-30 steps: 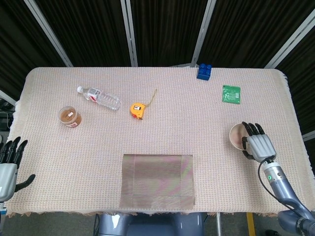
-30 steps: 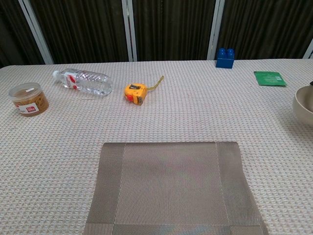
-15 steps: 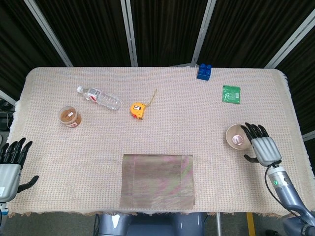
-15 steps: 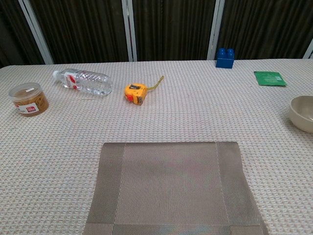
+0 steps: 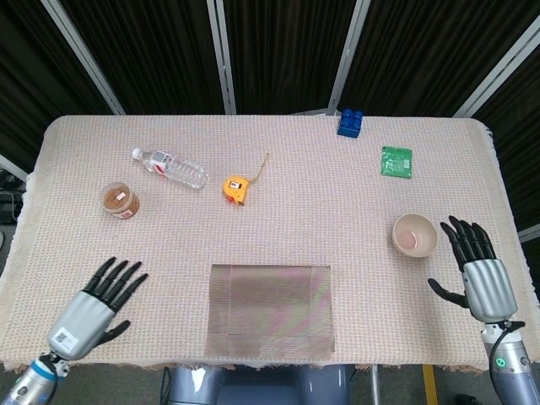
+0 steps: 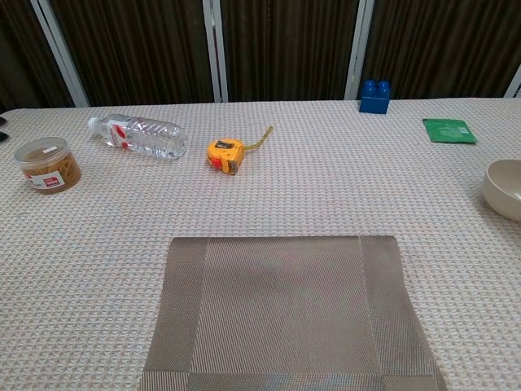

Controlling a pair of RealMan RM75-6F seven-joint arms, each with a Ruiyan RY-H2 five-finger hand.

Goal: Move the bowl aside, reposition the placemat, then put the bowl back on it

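Both hands moved: right hand (image 5: 485, 283) off bowl (image 5: 414, 235), left hand (image 5: 89, 310) over table.

The table (image 5: 278, 194), covered with a woven cloth, carries the bowl (image 5: 414, 234) just beside the right hand (image 5: 483, 278) and the placemat (image 5: 270, 310) between both hands, nearer the left hand (image 5: 91, 307). Well beyond the hands lie a water bottle (image 5: 170, 168), a jar (image 5: 119, 201), a tape measure (image 5: 235, 188), a blue block (image 5: 349, 123) and a green card (image 5: 396, 161).
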